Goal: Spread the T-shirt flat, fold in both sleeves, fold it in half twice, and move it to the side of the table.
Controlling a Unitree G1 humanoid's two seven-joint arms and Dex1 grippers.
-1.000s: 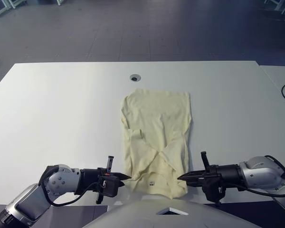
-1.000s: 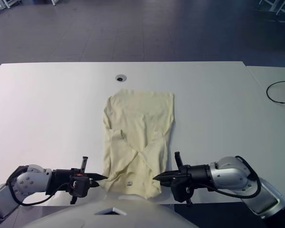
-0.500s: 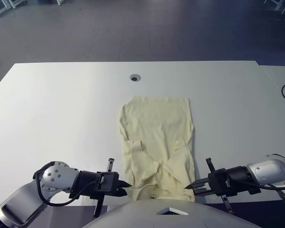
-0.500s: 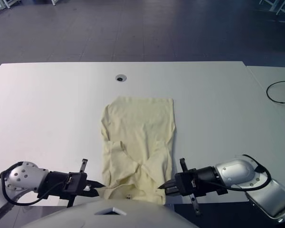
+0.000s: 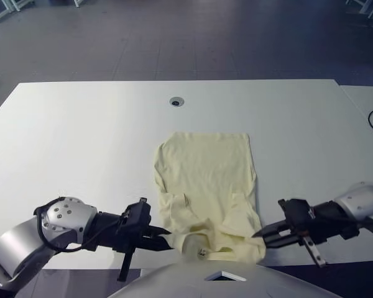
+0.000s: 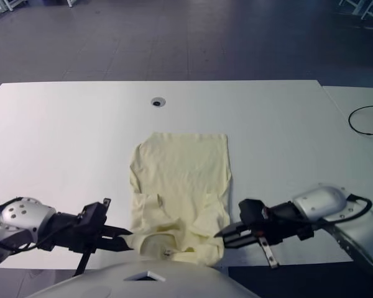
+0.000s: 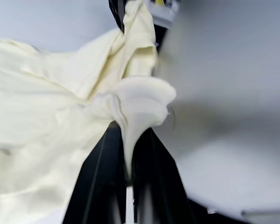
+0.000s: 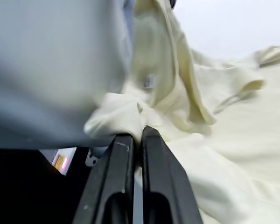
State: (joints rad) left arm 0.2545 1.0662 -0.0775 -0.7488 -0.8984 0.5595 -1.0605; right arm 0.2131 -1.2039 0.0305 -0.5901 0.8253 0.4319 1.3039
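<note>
The pale yellow T-shirt (image 5: 206,180) is lying lengthwise on the white worktop (image 5: 81,143), roughly midway between its left and right sides. Its straight hem is pointing away from the robot and its collar end is reaching the near edge. The far half is resting flat and smooth. The near half is rumpling, with both sleeves lying folded in over the body and the neckline bunching between the two arms.

The left fingers (image 5: 164,233) are gripping the near left corner of the shirt. In the left wrist view the left fingers (image 7: 107,158) are closing tightly on a fold of the cloth, which is bulging out above their tips. The right fingers (image 5: 258,234) are gripping the near right corner. In the right wrist view the right fingers (image 8: 123,154) are pressing together with a bunched wad of the yellow fabric caught at their tips.

A round cable port (image 5: 175,102) is sitting in the worktop just beyond the hem, apart from the shirt. A black cable (image 6: 367,119) is looping on the neighbouring surface far to the right.
</note>
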